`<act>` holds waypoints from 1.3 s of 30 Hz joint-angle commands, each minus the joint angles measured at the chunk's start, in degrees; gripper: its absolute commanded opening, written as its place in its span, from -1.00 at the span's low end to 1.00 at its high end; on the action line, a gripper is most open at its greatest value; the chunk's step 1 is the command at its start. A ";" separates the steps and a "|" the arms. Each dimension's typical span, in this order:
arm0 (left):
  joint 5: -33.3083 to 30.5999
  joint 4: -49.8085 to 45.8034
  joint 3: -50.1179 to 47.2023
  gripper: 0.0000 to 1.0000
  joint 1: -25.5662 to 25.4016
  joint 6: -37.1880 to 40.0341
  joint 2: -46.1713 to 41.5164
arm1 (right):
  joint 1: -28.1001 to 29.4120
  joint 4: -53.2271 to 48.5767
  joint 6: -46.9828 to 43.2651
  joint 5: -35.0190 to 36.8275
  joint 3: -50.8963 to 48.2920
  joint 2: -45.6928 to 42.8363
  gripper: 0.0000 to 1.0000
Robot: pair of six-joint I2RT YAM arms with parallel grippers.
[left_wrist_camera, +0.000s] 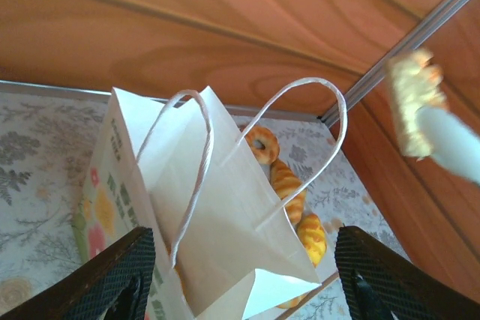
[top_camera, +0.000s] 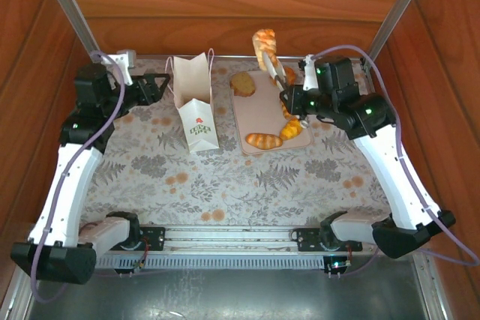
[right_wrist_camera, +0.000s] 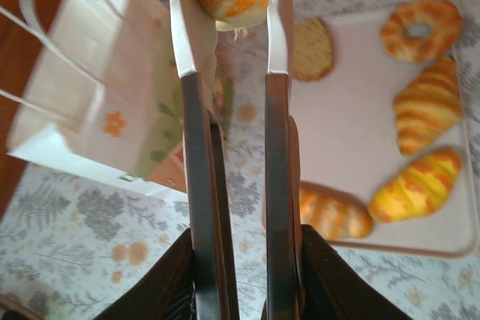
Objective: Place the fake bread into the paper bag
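Your floral-patterned tabletop (top_camera: 225,177) carries a flat beige-pink tray (right_wrist_camera: 352,133). Just left of it, a small white paper bag (top_camera: 193,103) stands upright with its thin loop handles raised. What the bag holds cannot be seen. Its side panel shows a red-and-green logo (top_camera: 199,127) whose lettering is too small to read.

Your left gripper (left_wrist_camera: 244,282) sits at the bag, its black fingers partly open and pointing towards it. Your right gripper (right_wrist_camera: 247,275) is clamped on thin metal tongs (right_wrist_camera: 199,148). Their tips pinch a braided golden-brown roll (top_camera: 264,43), lifted over the tray's far end.

Five pieces of fake bread lie on the tray: a striped golden roll (right_wrist_camera: 334,215), two yellow-orange croissants (right_wrist_camera: 427,106), a glazed ring (right_wrist_camera: 420,28) and a round brown slice (right_wrist_camera: 311,50).
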 commanded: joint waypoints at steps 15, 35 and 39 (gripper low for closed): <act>-11.27 -7.66 0.45 0.08 -4.25 1.37 9.34 | 13.50 10.26 0.43 -2.81 9.49 3.36 -0.68; -13.36 -3.37 -3.97 -0.35 -4.24 -3.64 9.65 | 20.32 20.21 6.35 -1.75 5.70 12.13 -0.69; -13.36 -3.10 -4.34 -0.39 -4.20 -3.89 9.52 | 20.41 19.63 6.93 -3.00 5.82 14.36 -0.69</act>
